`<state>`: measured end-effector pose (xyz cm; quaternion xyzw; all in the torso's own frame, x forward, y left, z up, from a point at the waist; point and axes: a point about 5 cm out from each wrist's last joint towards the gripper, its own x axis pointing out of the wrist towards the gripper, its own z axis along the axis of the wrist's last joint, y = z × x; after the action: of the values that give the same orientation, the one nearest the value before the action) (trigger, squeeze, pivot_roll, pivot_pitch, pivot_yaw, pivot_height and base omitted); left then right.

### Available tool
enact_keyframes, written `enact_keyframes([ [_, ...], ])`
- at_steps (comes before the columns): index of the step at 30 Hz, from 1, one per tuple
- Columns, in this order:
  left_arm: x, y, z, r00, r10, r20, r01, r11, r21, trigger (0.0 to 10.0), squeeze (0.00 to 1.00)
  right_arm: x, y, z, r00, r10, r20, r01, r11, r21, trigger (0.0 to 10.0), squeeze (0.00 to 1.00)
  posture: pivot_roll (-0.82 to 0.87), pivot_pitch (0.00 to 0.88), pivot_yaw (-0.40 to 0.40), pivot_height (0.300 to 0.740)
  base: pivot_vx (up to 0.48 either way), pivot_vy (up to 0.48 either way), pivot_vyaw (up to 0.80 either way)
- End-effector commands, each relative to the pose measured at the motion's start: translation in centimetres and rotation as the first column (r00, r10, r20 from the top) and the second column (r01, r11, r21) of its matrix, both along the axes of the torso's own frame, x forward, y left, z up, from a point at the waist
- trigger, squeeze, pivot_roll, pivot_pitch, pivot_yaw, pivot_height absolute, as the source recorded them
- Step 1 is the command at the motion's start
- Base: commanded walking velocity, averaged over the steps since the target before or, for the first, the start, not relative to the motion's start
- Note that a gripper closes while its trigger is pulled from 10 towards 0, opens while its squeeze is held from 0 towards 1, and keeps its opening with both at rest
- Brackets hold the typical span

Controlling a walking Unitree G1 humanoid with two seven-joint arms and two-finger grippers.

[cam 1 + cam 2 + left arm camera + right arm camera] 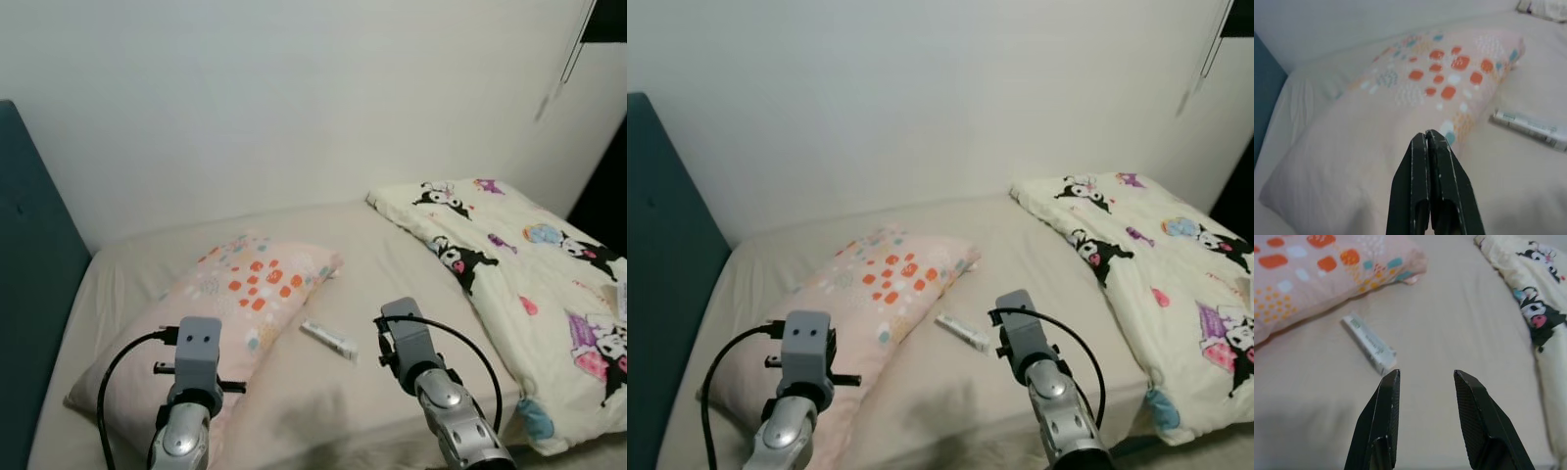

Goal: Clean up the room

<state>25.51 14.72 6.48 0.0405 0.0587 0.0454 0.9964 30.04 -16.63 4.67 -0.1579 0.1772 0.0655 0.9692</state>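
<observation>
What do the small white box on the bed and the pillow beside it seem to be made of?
The box looks like thin cardboard with a slightly glossy, printed skin; its flat sides and square edges suggest a small carton, though the print is unreadable. The pillow appears to be matte woven fabric, pale pink with orange and teal patches, soft and creased.

A teal headboard stands against the white wall.

White box (greenish print), lying flat on the beige bed sheet, just beside the pillow
</observation>
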Motion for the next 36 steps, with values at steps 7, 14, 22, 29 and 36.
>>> enact_keyframes([
  [7, -0.12, -0.25, 0.05, 1.0, -0.021, -0.004, 0.022, 1.0, 0.014, 10.0, 0.0, -0.26, 0.22, -0.4, 1.0, 0.005, -0.009, -0.005, 1.0, 0.016, 10.0, 0.0, -0.11, 0.0, -0.013, 0.61, 0.0, 0.0, 0.0],
  [14, -0.22, -0.5, 0.07, 0.999, -0.044, -0.005, 0.044, 0.999, 0.02, 10.0, 0.0, -0.35, 0.37, -0.45, 1.0, 0.006, -0.008, -0.006, 1.0, 0.02, 10.0, 0.0, -0.11, 0.0, -0.009, 0.61, 0.0, 0.0, 0.0],
  [22, -0.24, -0.51, 0.13, 0.998, -0.055, -0.005, 0.056, 0.998, 0.026, 10.0, 0.0, -0.43, 0.38, -0.56, 1.0, -0.004, -0.015, 0.005, 0.999, 0.036, 10.0, 0.0, -0.1, 0.0, -0.007, 0.605, 0.0, 0.0, 0.0],
  [29, -0.47, -0.37, 0.05, 0.997, -0.077, -0.014, 0.078, 0.996, 0.043, 10.0, 0.0, -0.02, 0.35, -0.22, 1.0, 0.003, -0.006, -0.002, 0.999, 0.043, 10.0, 0.0, -0.1, 0.0, -0.009, 0.58, 0.0, 0.0, 0.0],
  [36, -0.72, -0.1, -0.09, 0.995, -0.097, -0.025, 0.098, 0.994, 0.053, 10.0, 0.0, 0.41, 0.29, 0.02, 1.0, 0.003, -0.003, -0.003, 0.999, 0.043, 10.0, 0.0, -0.09, 0.0, -0.015, 0.58, 0.0, 0.0, 0.0],
])
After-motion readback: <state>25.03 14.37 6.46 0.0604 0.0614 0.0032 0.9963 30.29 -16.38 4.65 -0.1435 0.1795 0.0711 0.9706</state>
